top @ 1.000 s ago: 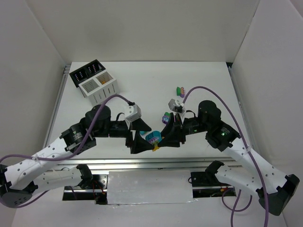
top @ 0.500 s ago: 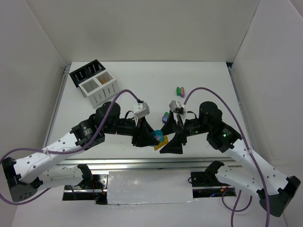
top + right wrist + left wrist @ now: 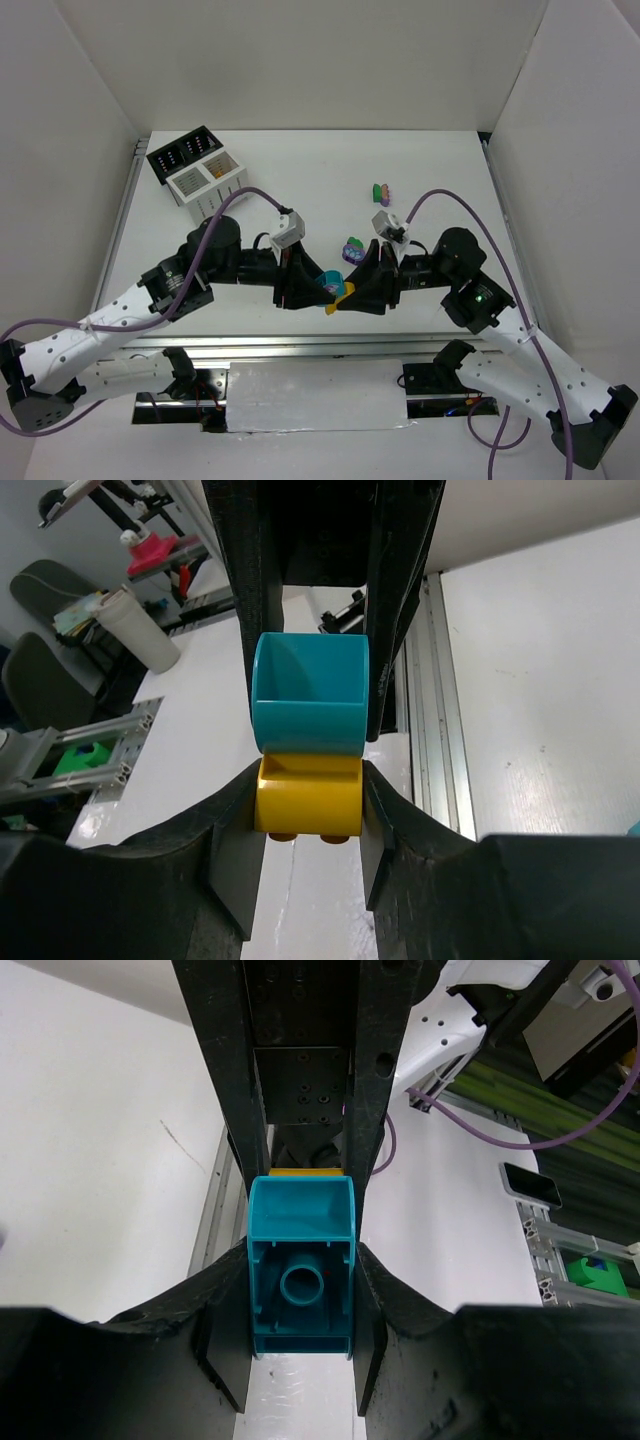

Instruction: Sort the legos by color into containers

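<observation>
Close to the near edge of the table [image 3: 420, 170], the left gripper [image 3: 300, 1325] clamps a teal brick [image 3: 300, 1270]. The right gripper [image 3: 308, 815], tip to tip opposite, clamps the yellow brick [image 3: 308, 792] pressed against it. The bins [image 3: 200, 170] stand at the far left corner, nearer the left arm.

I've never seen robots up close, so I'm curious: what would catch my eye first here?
Two arms meet tip to tip at the table's near middle. The left gripper pinches a teal brick and the right gripper pinches a yellow brick, with the two bricks stuck together. Far off at the back left stand the black-and-white containers.
</observation>
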Controlling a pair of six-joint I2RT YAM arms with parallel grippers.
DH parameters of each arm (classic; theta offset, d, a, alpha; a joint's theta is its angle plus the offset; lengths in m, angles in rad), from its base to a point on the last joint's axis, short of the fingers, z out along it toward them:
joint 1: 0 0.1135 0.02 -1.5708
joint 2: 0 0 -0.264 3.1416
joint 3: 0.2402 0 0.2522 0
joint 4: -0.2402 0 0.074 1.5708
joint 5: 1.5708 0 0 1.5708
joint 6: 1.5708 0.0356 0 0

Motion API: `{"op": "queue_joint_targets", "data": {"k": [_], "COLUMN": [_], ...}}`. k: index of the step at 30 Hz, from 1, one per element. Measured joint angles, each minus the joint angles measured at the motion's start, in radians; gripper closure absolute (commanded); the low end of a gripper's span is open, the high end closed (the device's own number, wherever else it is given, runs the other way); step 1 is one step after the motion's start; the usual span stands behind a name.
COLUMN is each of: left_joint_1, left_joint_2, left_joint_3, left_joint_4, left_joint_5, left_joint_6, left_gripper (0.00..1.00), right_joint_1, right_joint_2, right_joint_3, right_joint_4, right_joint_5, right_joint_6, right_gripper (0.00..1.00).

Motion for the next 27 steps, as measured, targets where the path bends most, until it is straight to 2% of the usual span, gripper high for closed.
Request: {"op": "queue_joint_targets", "data": {"k": [3,4,5,11,14,16,20,23,25,26,27], "left_joint_1": [0.002,0.004,0.005,0.011,0.05,0.105,0.294,0.361,0.393,0.406,0.417], "left_joint_2": [0.002,0.002,0.002,0.002,0.008,0.023,0.052,0.053,0.054,0.054,0.06], "left_joint_3": [0.0,0.0,0.0,0.003,0.022,0.046,0.113,0.141,0.175,0.197,0.23], "left_joint_4": [0.016,0.019,0.021,0.007,-0.026,-0.05,-0.066,-0.087,-0.148,-0.192,-0.246], "left_joint_5": [0.006,0.008,0.01,0.006,0.019,0.053,0.063,0.077,0.005,-0.072,-0.207], "left_joint_6": [-0.009,-0.01,-0.011,-0.03,-0.037,-0.058,-0.088,-0.089,-0.086,-0.086,-0.09], "left_gripper": [1.0,1.0,1.0,1.0,1.0,1.0,1.0,1.0,1.0,1.0,1.0], "right_joint_1": [0.0,0.0,0.0,-0.005,-0.006,-0.006,-0.001,-0.001,-0.001,-0.001,-0.001], "right_joint_2": [-0.003,-0.002,-0.002,0.008,0.021,0.034,0.038,0.027,0.016,0.009,0.004], "right_joint_3": [0.0,-0.002,-0.002,-0.024,-0.026,-0.026,-0.029,-0.034,-0.04,-0.044,-0.05], "right_joint_4": [0.018,0.026,0.032,0.084,0.08,0.071,0.014,-0.001,-0.008,-0.01,-0.012], "right_joint_5": [0.001,0.0,-0.001,-0.026,-0.024,-0.022,-0.056,-0.044,-0.004,0.032,0.076], "right_joint_6": [0.02,0.026,0.032,0.05,0.012,-0.027,-0.09,-0.114,-0.116,-0.115,-0.111], "right_gripper": [0.6,0.67,1.0,1.0,1.0,1.0,1.0,1.0,1.0,1.0,1.0]}}
